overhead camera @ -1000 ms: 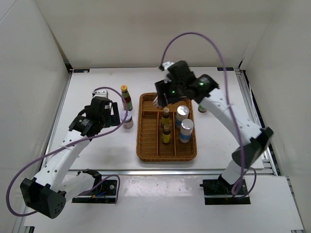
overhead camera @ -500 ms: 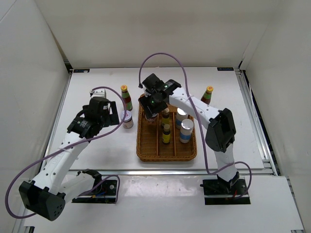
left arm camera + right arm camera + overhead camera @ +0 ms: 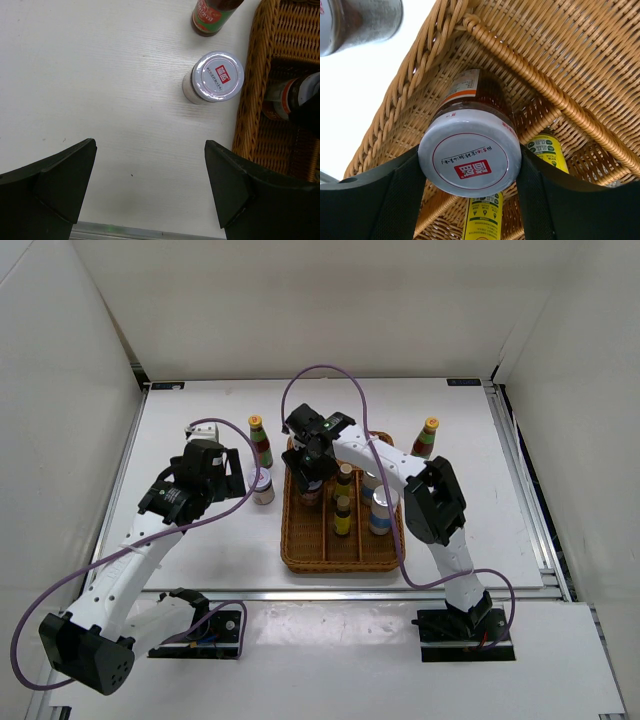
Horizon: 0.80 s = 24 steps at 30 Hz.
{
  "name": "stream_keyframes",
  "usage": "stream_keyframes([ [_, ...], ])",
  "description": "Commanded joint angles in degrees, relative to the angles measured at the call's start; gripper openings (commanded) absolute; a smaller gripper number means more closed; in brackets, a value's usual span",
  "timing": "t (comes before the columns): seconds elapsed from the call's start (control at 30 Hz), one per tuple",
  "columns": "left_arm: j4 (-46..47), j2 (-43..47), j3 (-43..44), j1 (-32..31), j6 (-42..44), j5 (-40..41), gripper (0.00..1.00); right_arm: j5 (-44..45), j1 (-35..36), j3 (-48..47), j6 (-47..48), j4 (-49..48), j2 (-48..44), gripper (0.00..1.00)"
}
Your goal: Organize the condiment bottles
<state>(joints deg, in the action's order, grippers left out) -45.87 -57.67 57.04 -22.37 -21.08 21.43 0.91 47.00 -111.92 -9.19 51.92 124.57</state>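
White surface [image 3: 200, 530] with pale walls, right fingers [image 3: 375, 200] clenched on white-lidded red-labelled jar [image 3: 470, 155] inside brown wicker tray [image 3: 560, 65], left fingers [image 3: 55, 180] spread wide and released, matching white-lidded jar [image 3: 217, 76] upright ahead to their right, just beside the tray's wall.

White arm links [image 3: 125, 575], black joints [image 3: 440, 505], looping purple cables [image 3: 322, 367], matte black wedge-shaped jaws
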Motion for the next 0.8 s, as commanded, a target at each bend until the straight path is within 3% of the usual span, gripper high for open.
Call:
stream_keyframes([
  [0.0,0.6,1.07,-0.26,0.22,-0.19,-1.04,1.0,-0.47,0.37,-1.12,-1.61,-3.67,-1.35,0.29],
  [0.03,0.6,1.07,-0.26,0.22,-0.19,-1.04,1.0,-0.47,0.37,-1.11,-1.62,-3.67,-2.13,0.53],
  [0.1,0.6,1.07,-0.26,0.22,-0.19,-1.65,1.0,-0.47,0.37,-1.11,-2.23,-3.67,-3.62,0.76],
  [0.13,1.3,1.07,-0.26,0.22,-0.19,-2.35,1.0,-0.47,0.37,-1.11,-2.84,-3.67,-4.25,0.83],
  [0.23,2.53,1.07,-0.78,-0.48,1.04,-4.29,1.0,-1.43,0.37,-2.24,-2.85,-3.67,-8.02,0.85],
  [0.37,5.43,1.07,-1.93,-2.76,2.45,-8.41,1.0,0.58,0.37,-7.06,-3.55,-1.04,-13.99,0.99],
  [0.6,9.74,-4.19,-3.51,-4.08,2.62,-14.05,1.0,5.68,-0.16,-8.5,-3.55,-0.15,-26.38,0.99],
  [0.77,13.6,-9.12,-2.9,-6.98,2.01,-8.25,1.0,5.85,-0.68,-2.88,-3.03,-0.15,-35.27,0.99],
])
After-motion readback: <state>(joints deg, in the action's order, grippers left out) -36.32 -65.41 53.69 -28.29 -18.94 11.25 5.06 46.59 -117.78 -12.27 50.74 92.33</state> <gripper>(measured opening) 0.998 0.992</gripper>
